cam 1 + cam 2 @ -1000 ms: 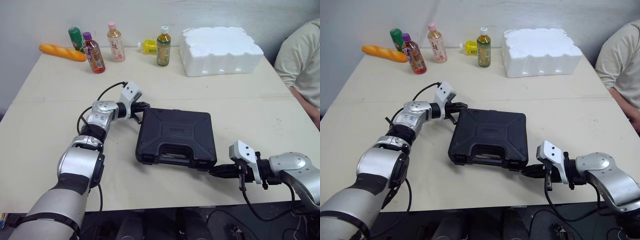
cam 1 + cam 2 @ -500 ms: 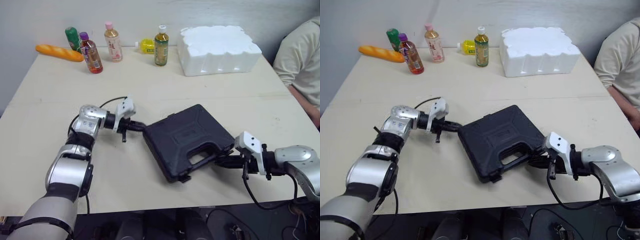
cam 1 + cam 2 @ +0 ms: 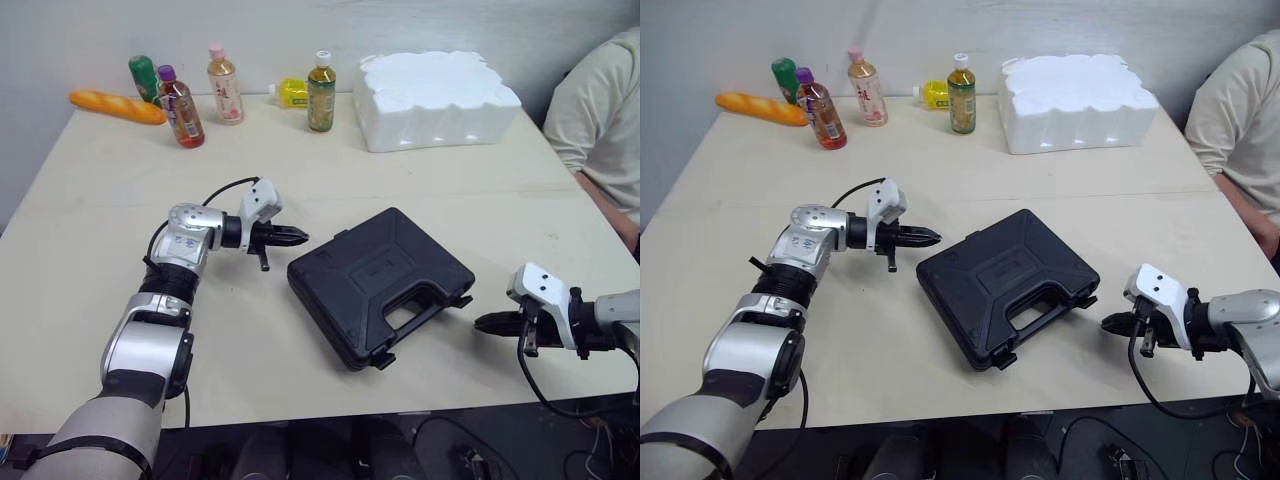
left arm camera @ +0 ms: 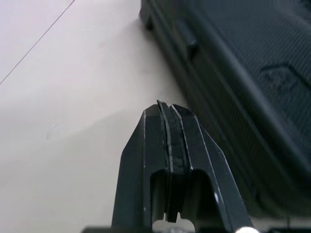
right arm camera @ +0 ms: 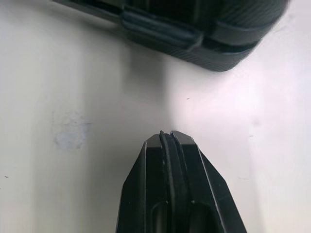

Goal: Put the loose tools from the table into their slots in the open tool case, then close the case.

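On the left of the tabletop (image 3: 90, 210), our left pincer (image 3: 299, 236) hovers with its fingers pressed together and nothing between them. Its tip is just beside the far-left corner of the black tool case (image 3: 380, 275), seemingly apart from it. The case lies in the middle with its lid down, turned at an angle, handle toward the near right. We see no loose tools around it. Two latch tabs (image 3: 382, 360) jut from the handle edge, and we cannot tell whether they are snapped. To the right, our right pincer (image 3: 486, 322) is likewise pressed together and empty, near the case without touching it. We judge the packing done and closing the step in hand. The next move calls for pressing each latch home while the other pincer steadies the case.
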